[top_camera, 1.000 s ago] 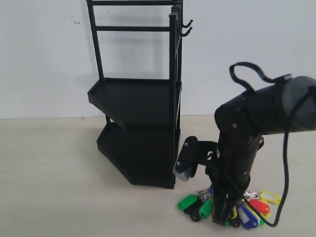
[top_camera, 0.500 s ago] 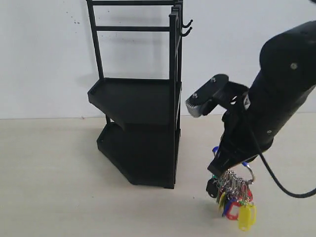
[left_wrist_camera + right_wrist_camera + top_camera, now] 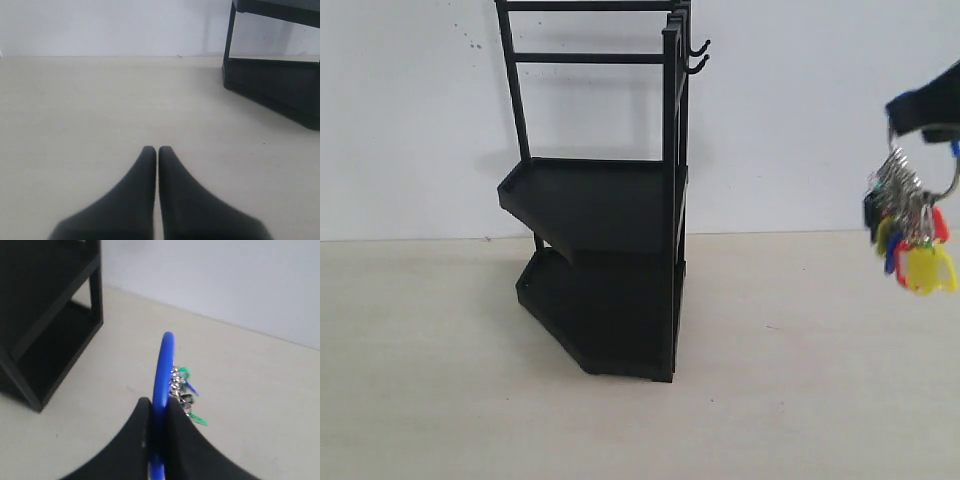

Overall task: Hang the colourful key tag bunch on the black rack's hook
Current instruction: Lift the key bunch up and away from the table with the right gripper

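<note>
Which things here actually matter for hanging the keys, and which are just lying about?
For the job: the colourful plastic key tag bunch on its blue ring, clamped in the right gripper; the tall black two-tier rack; its small upturned black upper hook and lower hook.
Just there: the left gripper, shut and holding nothing; the pale tabletop; the white wall.

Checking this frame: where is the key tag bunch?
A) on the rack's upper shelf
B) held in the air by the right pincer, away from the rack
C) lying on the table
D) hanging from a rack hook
B: the key tag bunch dangles clear of the table, apart from the rack, its blue ring clamped in the right pincer; the hooks are bare.
</note>
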{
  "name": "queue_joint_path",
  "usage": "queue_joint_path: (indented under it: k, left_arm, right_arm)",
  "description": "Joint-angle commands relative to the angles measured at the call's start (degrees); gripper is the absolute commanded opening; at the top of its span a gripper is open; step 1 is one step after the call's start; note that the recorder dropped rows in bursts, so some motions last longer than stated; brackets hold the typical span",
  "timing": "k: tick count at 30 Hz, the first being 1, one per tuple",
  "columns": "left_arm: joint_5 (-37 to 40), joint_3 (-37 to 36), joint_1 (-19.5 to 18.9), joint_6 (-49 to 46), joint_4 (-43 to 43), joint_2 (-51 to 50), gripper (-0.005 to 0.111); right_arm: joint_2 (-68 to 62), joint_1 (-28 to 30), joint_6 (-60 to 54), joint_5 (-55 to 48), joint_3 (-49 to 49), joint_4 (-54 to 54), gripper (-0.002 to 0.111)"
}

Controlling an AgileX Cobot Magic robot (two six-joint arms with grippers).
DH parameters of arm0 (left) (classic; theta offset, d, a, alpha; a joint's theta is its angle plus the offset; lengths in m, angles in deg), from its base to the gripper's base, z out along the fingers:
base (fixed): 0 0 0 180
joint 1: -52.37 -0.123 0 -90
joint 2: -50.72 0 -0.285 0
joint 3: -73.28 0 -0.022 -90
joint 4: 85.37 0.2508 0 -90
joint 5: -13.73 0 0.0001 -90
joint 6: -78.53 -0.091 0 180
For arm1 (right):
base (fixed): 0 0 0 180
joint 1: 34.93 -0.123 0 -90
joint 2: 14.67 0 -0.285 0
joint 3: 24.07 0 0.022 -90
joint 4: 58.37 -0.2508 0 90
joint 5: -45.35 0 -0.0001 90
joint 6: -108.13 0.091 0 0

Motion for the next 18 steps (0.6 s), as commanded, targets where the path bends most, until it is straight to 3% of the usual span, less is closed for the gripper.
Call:
queue_joint_path:
  k: [1,7,12,14,16,18]
  left_arm:
    - [-0.9,0.1,-0.2,0.6,-0.4,0.1,0.004]
    - [-0.9,0.1,-0.2,0.6,-0.4,0.1,0.004]
    - [-0.9,0.1,-0.2,0.6,-0.4,0.1,0.004]
    - [-0.9,0.1,-0.2,0.6,-0.4,0.1,0.004]
    - [-0.9,0.1,-0.2,0.6,-0.4,0.1,0.004]
    - [-0.9,0.1,-0.2,0.6,-0.4,0.1,0.004]
  right_arm:
    - [3.9,1.7,4.6,3.6,0.0,-1.0,0.000]
    - [3.0,1.7,-1.5,1.2,2.0,-1.7,0.000]
    - [7.6,1.6,-1.8,9.6,3.4,-11.0,0.000]
    - [7.3,1.6,-9.0,7.8,3.4,-13.7,0.000]
    - [6.8,1.9,-16.3,3.3,3.4,-9.5,0.000]
    - [6.6,3.6,-1.9,1.5,3.4,2.3,0.000]
